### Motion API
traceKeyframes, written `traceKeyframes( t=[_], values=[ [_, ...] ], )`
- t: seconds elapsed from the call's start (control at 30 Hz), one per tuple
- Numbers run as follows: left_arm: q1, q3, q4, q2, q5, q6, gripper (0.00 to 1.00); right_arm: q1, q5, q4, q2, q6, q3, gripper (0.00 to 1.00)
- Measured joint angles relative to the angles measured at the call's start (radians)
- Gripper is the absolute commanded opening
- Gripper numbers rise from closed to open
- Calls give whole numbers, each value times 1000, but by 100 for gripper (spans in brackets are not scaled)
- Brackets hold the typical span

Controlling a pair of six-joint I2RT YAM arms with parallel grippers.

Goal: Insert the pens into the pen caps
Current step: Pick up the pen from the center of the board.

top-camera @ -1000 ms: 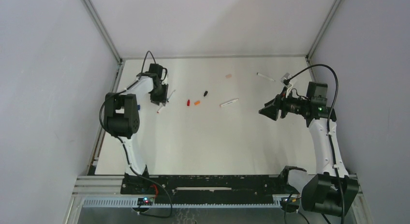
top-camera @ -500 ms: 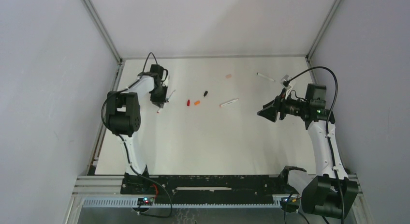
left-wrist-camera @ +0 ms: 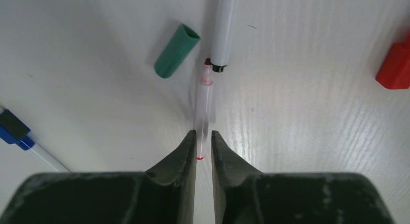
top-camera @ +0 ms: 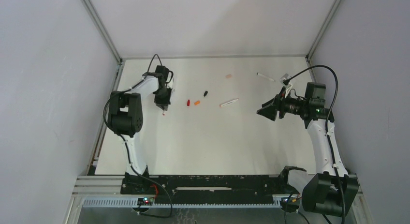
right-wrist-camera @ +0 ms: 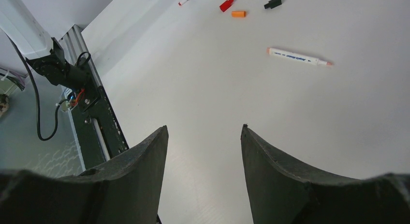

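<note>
Item, left gripper: you have its dark jaws closing around the rear end of the thin white-barrelled pen with a red tip, nib pointing away, likely so the free end can be steered into a cap; the matching red plastic cap lies well off to the right, and the green plastic cap lies near the nib. Item, right gripper: jaws spread, nothing between them, held above the white table, probably free to fetch a cap; the short orange cap and the black cap lie well apart from it.
</note>
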Motion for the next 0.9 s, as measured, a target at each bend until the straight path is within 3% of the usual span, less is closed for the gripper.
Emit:
traceKeyframes(
  t=[0.23, 0.37, 0.5, 0.83, 0.9],
  values=[
    [-38, -22, -11, -1, 3, -55, 19, 8, -7, 16, 8, 0, 0, 64],
    [-63, -60, -14, -15, 2, -92, 10, 13, -8, 18, 10, 0, 0, 64],
    [-73, -96, -8, -38, 9, -132, 8, 19, -11, 18, 10, 0, 0, 64],
    [-100, -267, 13, -160, 63, -210, 13, 24, -14, 17, 12, -2, 0, 65],
    [-108, -307, 16, -190, 78, -221, 22, 29, -14, 17, 18, -4, 0, 65]
  ],
)
